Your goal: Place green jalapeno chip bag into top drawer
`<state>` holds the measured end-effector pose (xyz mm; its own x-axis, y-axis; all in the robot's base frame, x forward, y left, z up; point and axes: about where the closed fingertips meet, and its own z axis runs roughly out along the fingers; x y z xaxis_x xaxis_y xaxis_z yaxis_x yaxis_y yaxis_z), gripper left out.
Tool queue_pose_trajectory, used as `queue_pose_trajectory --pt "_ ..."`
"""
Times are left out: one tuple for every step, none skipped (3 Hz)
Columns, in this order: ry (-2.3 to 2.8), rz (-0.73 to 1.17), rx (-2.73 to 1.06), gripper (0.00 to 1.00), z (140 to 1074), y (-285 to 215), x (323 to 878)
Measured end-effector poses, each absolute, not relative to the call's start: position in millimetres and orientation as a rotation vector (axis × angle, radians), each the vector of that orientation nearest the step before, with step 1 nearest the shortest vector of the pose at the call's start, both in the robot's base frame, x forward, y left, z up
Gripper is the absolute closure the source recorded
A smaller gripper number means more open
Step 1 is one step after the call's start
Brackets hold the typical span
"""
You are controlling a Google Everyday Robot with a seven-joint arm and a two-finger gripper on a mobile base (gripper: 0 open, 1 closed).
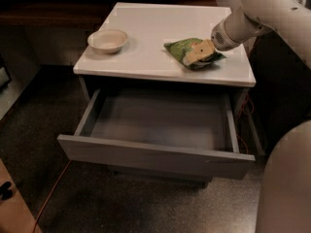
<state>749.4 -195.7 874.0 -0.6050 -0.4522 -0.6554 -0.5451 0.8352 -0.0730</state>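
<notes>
My gripper (195,55) is down on the green jalapeno chip bag (177,48), reaching in from the far side of it as seen from the beige bowl (108,40). The tan jaws lie across the middle of the bag, touching its crinkled top, with green showing on both sides of them. I cannot tell whether my jaws are spread, pressed together or pinching a fold of the bag. My white arm (265,11) slants up and away from the bowl to the upper right corner of the view.

The bag lies flat on the white tabletop (160,21), to the right of the bowl and well apart from it, closer to the front edge than the bowl is. The bowl stands upright near the left edge of that tabletop.

The top drawer (155,155) is pulled wide open below and in front of the bowl, its flat grey front nearest the camera and its shallow grey inside showing no bag. An orange cable (52,194) runs over the dark speckled floor, below the bowl and left of the drawer front
</notes>
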Motion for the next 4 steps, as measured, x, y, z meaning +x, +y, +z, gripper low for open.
queue_pose_trajectory --pt "2.369 0.204 -0.734 0.02 853 -194 763" --pt "2.387 0.220 -0.748 0.23 846 -189 766" --pt "2.371 0.216 -0.757 0.46 852 -184 759" --pt "2.258 0.208 -0.811 0.79 883 -155 721"
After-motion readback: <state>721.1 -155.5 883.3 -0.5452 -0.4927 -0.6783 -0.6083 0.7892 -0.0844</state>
